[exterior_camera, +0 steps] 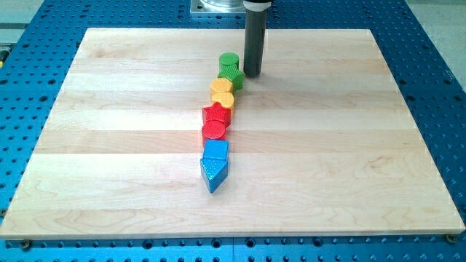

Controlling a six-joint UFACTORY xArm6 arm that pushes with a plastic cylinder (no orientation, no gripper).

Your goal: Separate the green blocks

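Observation:
Two green blocks touch each other at the top of a line of blocks: a green cylinder [229, 62] and, just below it, a green star-like block [232, 77]. My tip [252, 73] stands just to the right of the two green blocks, close to the lower one; whether it touches is unclear. Below them in the line come a yellow hexagon-like block [221, 87], a yellow heart-like block [223, 100], a red star-like block [216, 114], a red cylinder [214, 130], a blue block [215, 151] and a blue triangle [212, 172].
The blocks lie on a pale wooden board [109, 145] that rests on a blue perforated table [437, 87]. The rod [254, 36] comes down from the view's top centre.

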